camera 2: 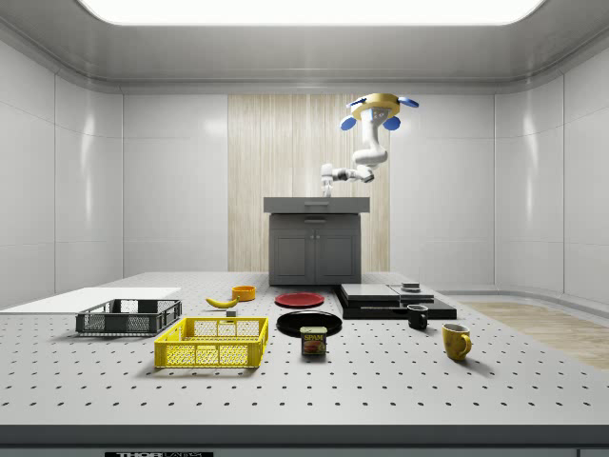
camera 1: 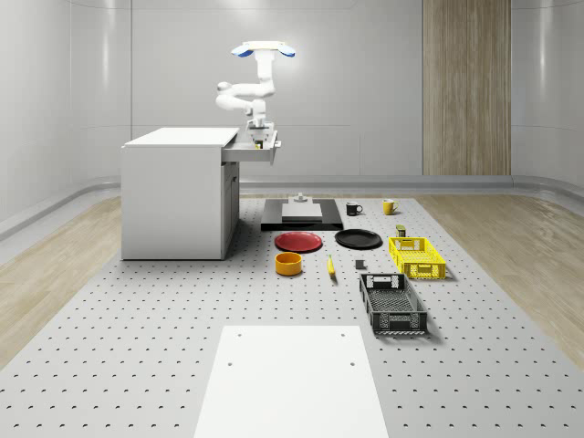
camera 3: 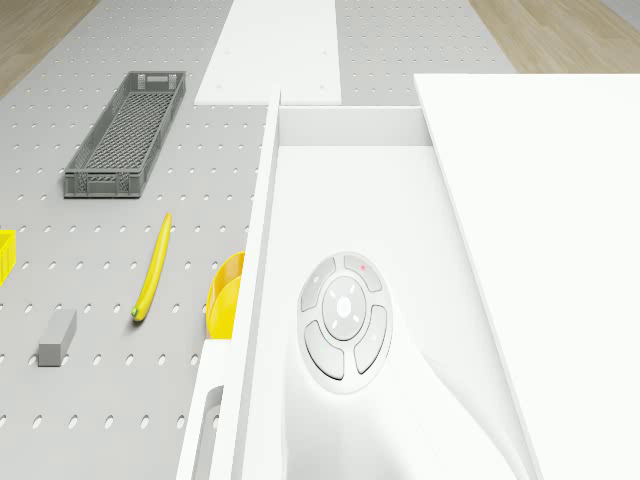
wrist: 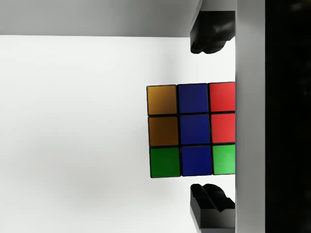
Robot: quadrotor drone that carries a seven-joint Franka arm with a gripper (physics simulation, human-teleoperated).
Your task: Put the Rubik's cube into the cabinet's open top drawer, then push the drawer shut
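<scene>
The multicoloured Rubik's cube (wrist: 191, 130), showing orange, blue, red and green squares, lies on the white floor of the cabinet's open top drawer (wrist: 87, 121), tight against one drawer wall at the right of centre in the wrist view. The two black fingertips (wrist: 212, 31) of the gripper (wrist: 212, 121) stand one above and one below the cube in that frame, spread wider than it, with a clear gap to the cube on each side, so nothing is gripped. In the whole-scene view the white drawer (camera 1: 252, 151) juts out from the top of the white box-shaped cabinet (camera 1: 178, 196), left of centre, and the white arm (camera 1: 245, 91) bends down into it. The blue-and-white quadrotor drone (camera 1: 263, 50) hovers above the drawer, near the top centre of that frame.
</scene>
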